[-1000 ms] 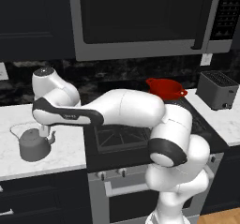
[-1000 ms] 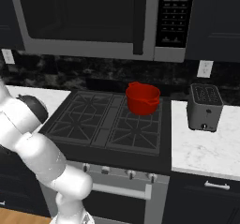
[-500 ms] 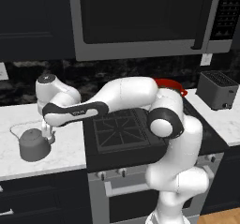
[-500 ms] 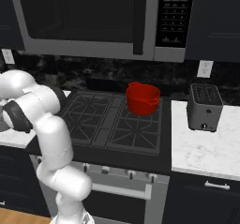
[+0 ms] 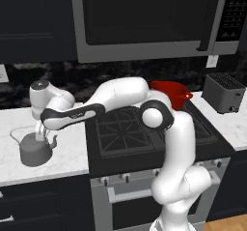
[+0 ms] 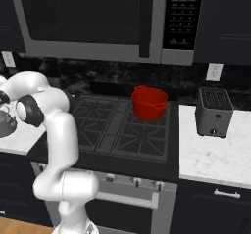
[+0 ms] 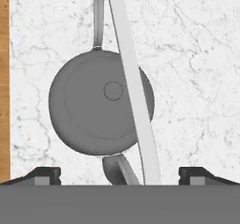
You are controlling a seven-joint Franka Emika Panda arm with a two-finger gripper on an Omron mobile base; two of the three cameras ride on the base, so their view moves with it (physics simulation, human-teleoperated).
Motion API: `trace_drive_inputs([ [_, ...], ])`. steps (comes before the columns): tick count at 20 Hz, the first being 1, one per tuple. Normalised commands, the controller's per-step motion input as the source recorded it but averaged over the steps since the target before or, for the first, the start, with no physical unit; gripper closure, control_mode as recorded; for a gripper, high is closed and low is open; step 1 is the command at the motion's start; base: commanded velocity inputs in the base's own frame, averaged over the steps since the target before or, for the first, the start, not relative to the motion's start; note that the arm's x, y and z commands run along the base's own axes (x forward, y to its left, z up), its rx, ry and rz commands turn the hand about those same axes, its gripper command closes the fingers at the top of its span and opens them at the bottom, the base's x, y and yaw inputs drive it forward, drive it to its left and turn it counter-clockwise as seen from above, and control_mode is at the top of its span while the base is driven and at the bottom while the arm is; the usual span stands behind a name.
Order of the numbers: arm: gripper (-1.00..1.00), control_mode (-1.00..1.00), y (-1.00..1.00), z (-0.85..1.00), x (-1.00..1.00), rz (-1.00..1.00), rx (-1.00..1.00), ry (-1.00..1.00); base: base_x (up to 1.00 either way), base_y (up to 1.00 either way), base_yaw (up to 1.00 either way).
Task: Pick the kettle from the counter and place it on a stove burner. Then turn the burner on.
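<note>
the gripper, released and spread wide, hangs above one kettle on the counter.

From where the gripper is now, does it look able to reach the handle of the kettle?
Probably yes. The gripper hangs open directly above the kettle on the counter, its fingertips on either side of the wire handle, with nothing between.
</note>
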Motion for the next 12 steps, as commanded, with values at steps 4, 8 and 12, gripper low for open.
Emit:
trace_drive_inputs([
  [4,-1.00,-1.00,0.17,-0.07,0.15,0.00,-0.01,0.00,0.00,0.00,0.00],
  [8,1.00,-1.00,0.00,-0.26,0.08,0.00,-0.02,0.00,0.00,0.00,0.00],
  [12,1.00,-1.00,0.00,-0.36,0.09,0.00,-0.03,-0.01,0.00,0.00,0.00],
])
